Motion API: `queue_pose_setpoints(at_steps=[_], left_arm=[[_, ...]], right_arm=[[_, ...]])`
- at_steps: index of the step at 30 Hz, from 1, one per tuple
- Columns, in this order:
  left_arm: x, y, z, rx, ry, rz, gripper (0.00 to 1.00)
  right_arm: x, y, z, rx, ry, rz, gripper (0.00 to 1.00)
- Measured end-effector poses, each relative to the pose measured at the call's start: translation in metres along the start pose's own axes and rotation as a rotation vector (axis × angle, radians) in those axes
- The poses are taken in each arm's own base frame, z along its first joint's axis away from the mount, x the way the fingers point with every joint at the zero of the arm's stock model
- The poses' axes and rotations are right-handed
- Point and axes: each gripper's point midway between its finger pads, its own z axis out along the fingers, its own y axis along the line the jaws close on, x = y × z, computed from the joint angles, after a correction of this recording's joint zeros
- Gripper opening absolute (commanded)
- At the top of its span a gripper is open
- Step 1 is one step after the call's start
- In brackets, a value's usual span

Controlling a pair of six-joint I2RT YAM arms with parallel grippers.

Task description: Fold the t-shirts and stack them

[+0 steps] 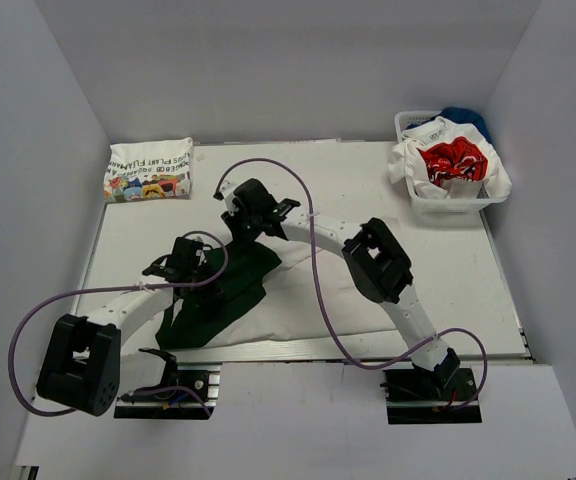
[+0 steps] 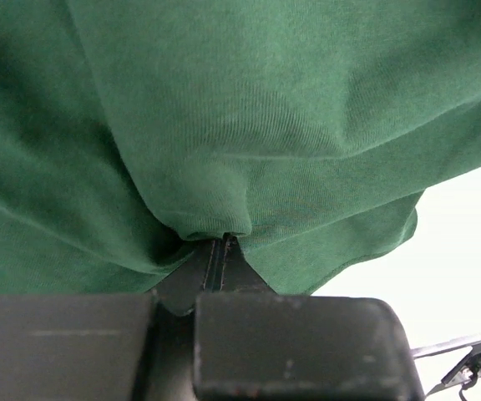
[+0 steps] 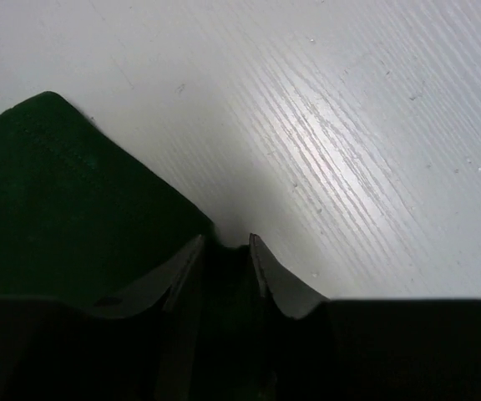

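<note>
A dark green t-shirt (image 1: 218,300) lies crumpled on the table's near left, with a white cloth spread out to its right. My left gripper (image 1: 206,278) is over its middle; in the left wrist view its jaws (image 2: 224,241) are shut on a fold of the green cloth (image 2: 249,125). My right gripper (image 1: 244,232) is at the shirt's far edge; in the right wrist view (image 3: 224,242) dark cloth (image 3: 65,192) fills the narrow gap between its jaws. A folded white t-shirt with a colourful print (image 1: 150,170) lies at the far left.
A white mesh basket (image 1: 448,205) at the far right holds more t-shirts, one red-printed (image 1: 453,160), one blue (image 1: 465,117). White walls enclose the table (image 1: 448,290) on three sides. Purple cables loop over both arms.
</note>
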Motion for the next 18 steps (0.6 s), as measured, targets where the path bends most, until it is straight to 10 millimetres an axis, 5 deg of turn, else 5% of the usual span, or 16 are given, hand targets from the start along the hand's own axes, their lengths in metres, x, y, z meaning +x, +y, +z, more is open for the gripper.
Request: queue_pose_setpoints(at_steps=[5,6,7,9,11,18], left_arm=[[-0.005,-0.001,-0.006,0.005,-0.031,0.001,0.00],[-0.006,-0.002,-0.007,0.007,-0.037,0.001,0.00],[-0.006,-0.002,-0.007,0.008,-0.039,0.002,0.04],[-0.006,-0.001,-0.007,0.005,-0.038,0.005,0.63],[-0.005,0.000,-0.007,-0.002,-0.034,-0.003,1.00],[-0.014,-0.009,-0.016,0.016,-0.068,-0.011,1.00]], right_arm=[[0.002,-0.005,-0.001,0.001,0.008,0.005,0.26],[0.002,-0.004,-0.002,-0.006,0.011,0.001,0.18],[0.003,-0.002,-0.002,-0.015,0.014,-0.003,0.00],[0.004,0.001,-0.002,-0.033,0.020,-0.010,0.00],[0.005,0.002,-0.002,-0.036,0.021,-0.006,0.00],[-0.021,-0.032,-0.006,0.126,-0.048,0.054,0.00]])
